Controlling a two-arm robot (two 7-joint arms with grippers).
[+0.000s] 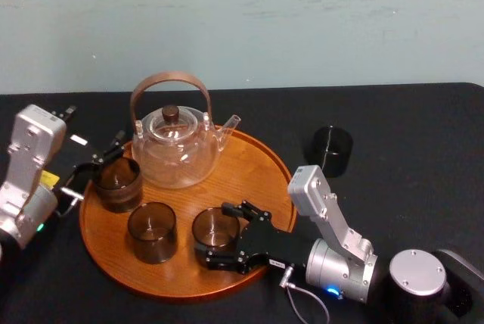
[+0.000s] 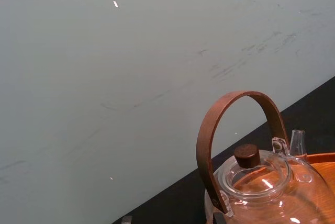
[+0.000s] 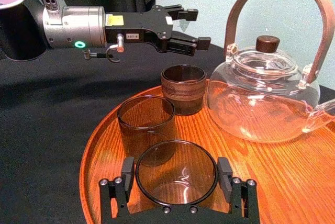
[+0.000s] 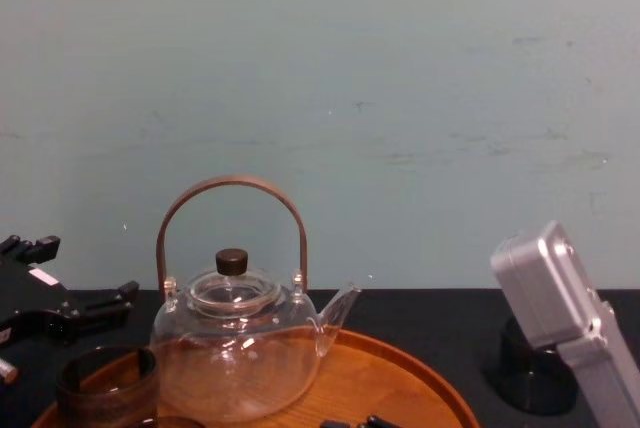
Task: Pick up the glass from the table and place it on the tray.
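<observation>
I have open tabletop [image 1: 401,135] to the right of the tray [image 1: 261,165], with one dark glass [image 1: 332,150] standing on it. The teapot [image 1: 178,150] and its tall handle [image 1: 170,80] wall off the tray's back. My right gripper [image 1: 218,237], jaws open around the front glass [image 1: 214,225], has the middle glass [image 1: 152,232] just beside it. My left gripper [image 1: 98,163], jaws apart, crowds the left glass [image 1: 117,182]. Bare wood lies right of the teapot

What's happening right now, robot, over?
Right gripper open around glass, on the tray, front. Left gripper open by the banded cup. Another glass sits on the table; nothing blocking.
</observation>
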